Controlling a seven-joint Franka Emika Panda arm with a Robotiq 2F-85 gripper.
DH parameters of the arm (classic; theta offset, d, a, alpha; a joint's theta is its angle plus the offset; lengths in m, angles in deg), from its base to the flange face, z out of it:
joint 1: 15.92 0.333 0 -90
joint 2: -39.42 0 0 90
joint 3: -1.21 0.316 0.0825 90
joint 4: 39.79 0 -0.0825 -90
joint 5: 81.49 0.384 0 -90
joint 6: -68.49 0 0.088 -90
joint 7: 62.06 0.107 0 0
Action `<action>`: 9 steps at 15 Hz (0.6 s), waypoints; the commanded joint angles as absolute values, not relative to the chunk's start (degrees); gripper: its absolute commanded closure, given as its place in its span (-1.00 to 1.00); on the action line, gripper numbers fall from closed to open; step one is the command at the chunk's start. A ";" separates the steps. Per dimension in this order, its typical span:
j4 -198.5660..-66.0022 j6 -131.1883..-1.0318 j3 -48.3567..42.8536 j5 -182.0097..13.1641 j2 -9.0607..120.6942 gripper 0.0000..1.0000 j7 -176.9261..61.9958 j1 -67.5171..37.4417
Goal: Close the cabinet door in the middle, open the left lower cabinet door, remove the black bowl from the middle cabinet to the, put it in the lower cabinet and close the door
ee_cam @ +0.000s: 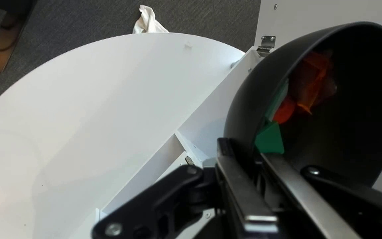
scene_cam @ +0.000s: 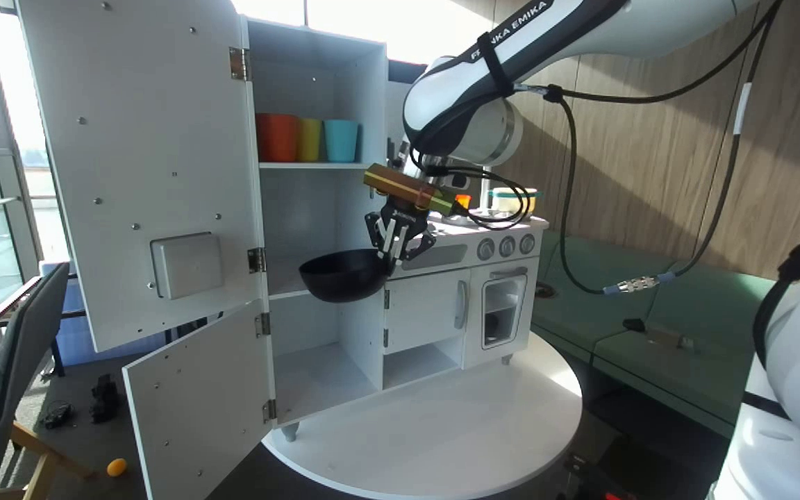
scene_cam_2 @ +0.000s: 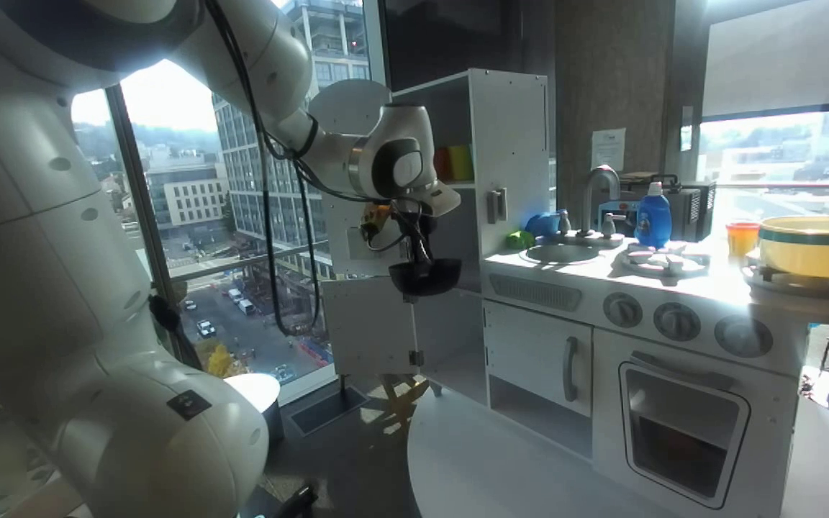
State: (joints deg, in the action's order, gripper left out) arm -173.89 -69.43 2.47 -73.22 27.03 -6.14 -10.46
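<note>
We are clamping the rim of the smooth black round bowl (scene_cam: 343,276) between the two silver metal fingers (ee_cam: 242,191) of the black gripper (scene_cam: 393,257); in the wrist view, one finger is lying along the outside of the wall and the other along the inside. We are holding the bowl in the air, nearly upright, higher than the flat round white bench (scene_cam: 435,437) and in front of the flat white lower shelf (scene_cam: 283,281) dividing the middle and lower compartments of the tall white box-shaped cabinet (scene_cam: 362,83). Inside the bowl, a green triangular piece (ee_cam: 270,139) is lying close to the inner finger, and a red-orange piece (ee_cam: 313,79) is lying farther from it. In an exterior view, the cabinet's pale tapered foot (scene_cam: 290,432) is resting near the left edge of the bench; the large white rectangular upper door (scene_cam: 126,146) and the smaller white rectangular lower door (scene_cam: 198,399) are both standing open, projecting beyond that edge. Between that edge and the bench's right edge, the small white square door (scene_cam: 419,309) with the gray curved handle (scene_cam: 461,305) is standing closed. On the white upper shelf (scene_cam: 313,166), we are seeing a red tapered cup (scene_cam: 277,137), a yellow cup (scene_cam: 309,139) and a light blue cup (scene_cam: 341,141) standing in a row.
</note>
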 commanded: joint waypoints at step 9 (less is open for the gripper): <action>-188.45 -70.35 5.03 -58.35 22.31 0.74 -23.34 -9.48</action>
